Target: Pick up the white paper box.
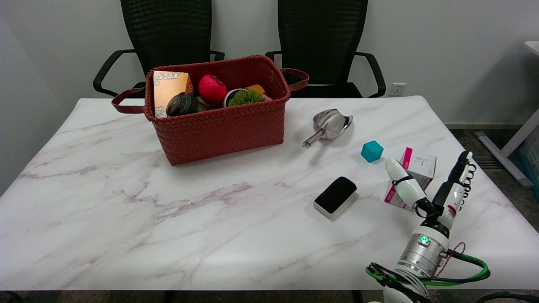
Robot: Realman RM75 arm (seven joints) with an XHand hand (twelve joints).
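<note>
The white paper box (pixel 421 165), with pink edges and small print, lies on the marble table (pixel 126 210) at the right. My right hand (pixel 436 198) reaches in from the lower right and straddles it. The white thumb (pixel 402 182) crosses in front of the box's left side. The black-and-white fingers (pixel 459 176) stand just to the right of the box. The fingers are spread and I see no grip on the box, whose lower right part is hidden behind the hand.
A teal cube (pixel 372 151) sits just left of the box, and a black-topped eraser block (pixel 335 196) lies further left. A metal scoop (pixel 328 124) rests behind them. A red woven basket (pixel 223 122) full of items stands at the back. The table's right edge is close.
</note>
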